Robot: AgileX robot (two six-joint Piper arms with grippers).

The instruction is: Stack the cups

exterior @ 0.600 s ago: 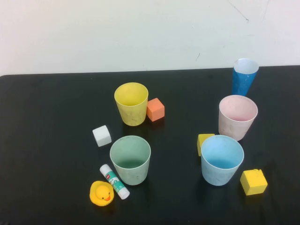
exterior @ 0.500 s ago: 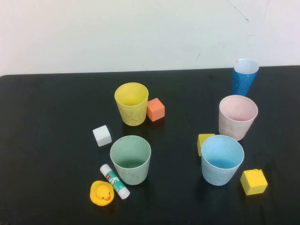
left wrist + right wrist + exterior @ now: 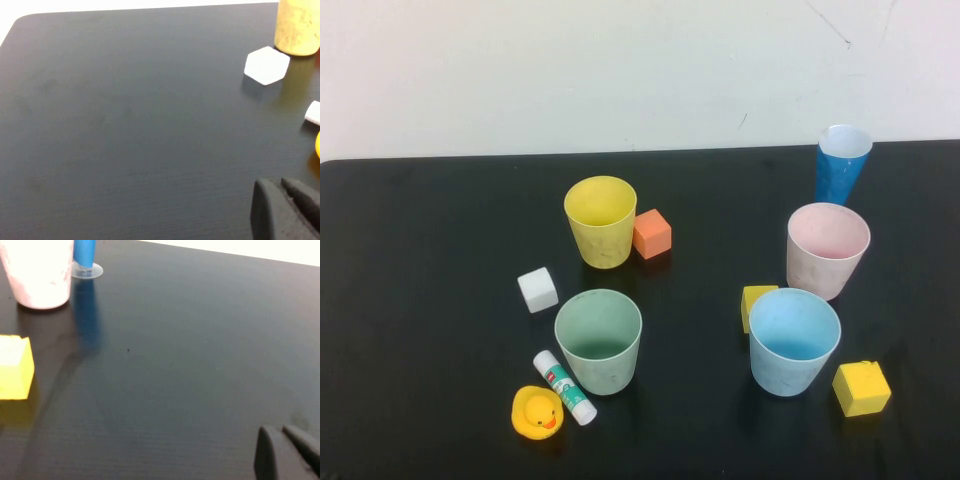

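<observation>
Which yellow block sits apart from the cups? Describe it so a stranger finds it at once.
On the black table, go to the robot's right, to the light blue cup nearest the front. The yellow block stands just right of it, apart. The other yellow block hides partly behind that cup; this one shows fully.

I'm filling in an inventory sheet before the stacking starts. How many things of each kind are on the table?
Wide cups: 4: yellow, green, blue, pink
Narrow dark blue cup: 1
Blocks: 4: orange, white, yellow, yellow behind the blue cup
Rubber duck: 1
Glue stick: 1
Total: 11
</observation>
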